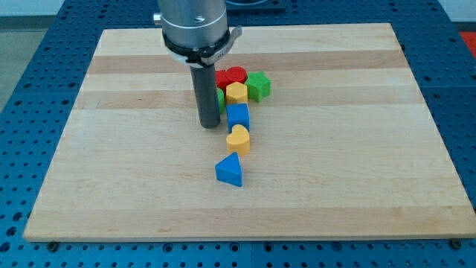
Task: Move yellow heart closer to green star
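Observation:
The yellow heart point(239, 139) lies near the board's middle, just below a blue cube point(238, 115). The green star point(258, 86) sits at the right of a cluster near the view's top, next to a red block point(231, 76) and a yellow block point(236, 93). My tip point(209, 124) is down on the board, left of the blue cube and up-left of the yellow heart, a small gap away from both. A green block point(221, 97) shows partly behind the rod. A blue triangle point(230, 170) lies below the heart.
The blocks form a rough column from the cluster down to the blue triangle. The wooden board point(111, 164) rests on a blue perforated table point(30, 89). The arm's grey body point(193, 26) hangs over the board's top edge.

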